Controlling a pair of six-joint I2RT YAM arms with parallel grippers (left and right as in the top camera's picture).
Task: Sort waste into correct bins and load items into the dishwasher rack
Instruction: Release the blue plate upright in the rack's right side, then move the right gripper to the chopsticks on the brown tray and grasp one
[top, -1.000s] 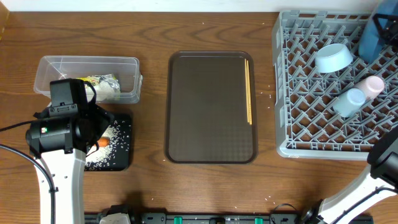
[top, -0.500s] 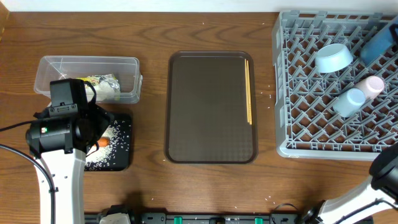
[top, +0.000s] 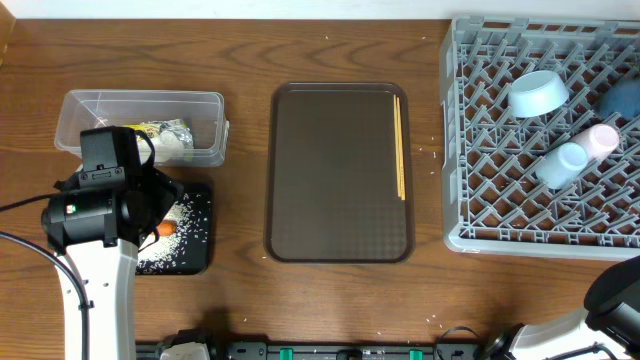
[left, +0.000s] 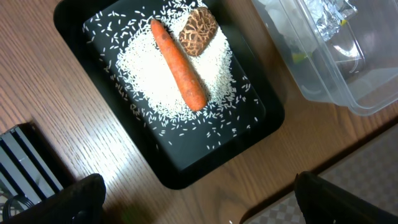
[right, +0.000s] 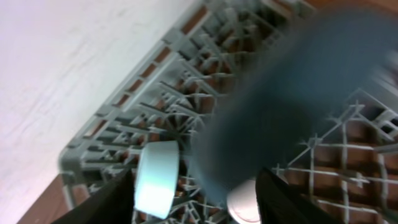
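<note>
In the left wrist view an orange carrot (left: 179, 63) and a brown food lump (left: 198, 31) lie on white rice grains (left: 149, 84) in the black tray (left: 252, 134). My left gripper (left: 208, 205) hangs open above bare wood beside that tray. A crumpled wrapper (top: 160, 135) sits in the clear tub (top: 90, 105). The grey rack (top: 480, 200) holds a light blue bowl (top: 537, 92), a light blue cup (top: 560, 163), a whitish cup (top: 601, 138) and the dark blue dish (top: 626, 100). My right gripper (right: 199, 205) is open over the rack, the blurred dish (right: 286, 99) beyond its fingertips. Chopsticks (top: 401, 145) lie on the brown tray.
The brown serving tray (top: 335, 170) lies mid-table between the bins and the rack. My left arm (top: 100, 215) covers part of the black tray (top: 195, 260). My right arm (top: 612, 300) shows at the bottom right corner. Stray rice grains (top: 432, 153) dot the wood by the rack.
My right gripper's jaws have opened. The dark blue dish has dropped from upright at the rack's far right corner to lower at the right edge. The right arm has drawn back; the left is still.
</note>
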